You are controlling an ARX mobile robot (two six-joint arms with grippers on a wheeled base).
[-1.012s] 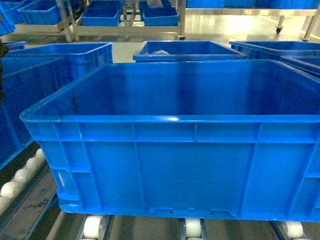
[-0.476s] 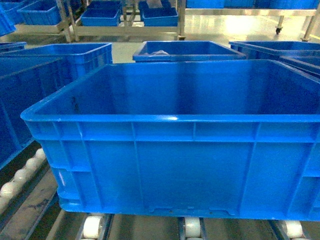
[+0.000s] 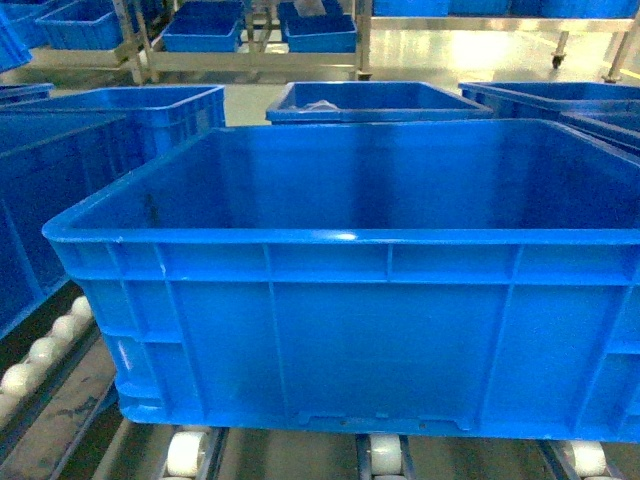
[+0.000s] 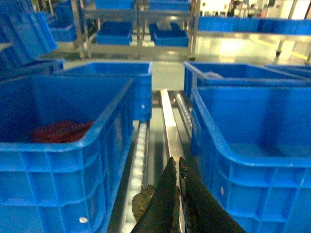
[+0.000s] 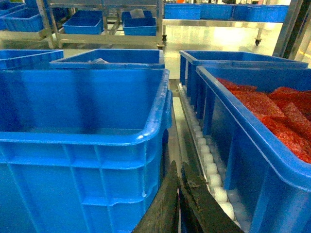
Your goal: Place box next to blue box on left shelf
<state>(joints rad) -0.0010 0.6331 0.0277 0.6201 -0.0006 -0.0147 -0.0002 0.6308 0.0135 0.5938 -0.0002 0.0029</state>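
The box (image 3: 340,330), a large empty bright-blue crate, rests on the white rollers (image 3: 385,455) of the left shelf and fills the head view. The blue box (image 3: 50,180) stands just to its left with a narrow gap between them. In the left wrist view my left gripper (image 4: 176,162) is shut on nothing, low in that gap, with the blue box (image 4: 63,145) on its left and the box (image 4: 252,145) on its right. My right gripper (image 5: 178,167) is shut and empty beside the box's (image 5: 82,145) other side. Neither gripper shows in the head view.
Another blue crate (image 5: 272,121) with red contents stands right of the box across a roller row (image 5: 209,165). The blue box also holds red material (image 4: 60,131). More blue crates (image 3: 375,100) sit behind, and metal racks (image 3: 260,40) stand across the aisle.
A dark shape at the head view's left edge has gone. The box has stayed almost still on the rollers.
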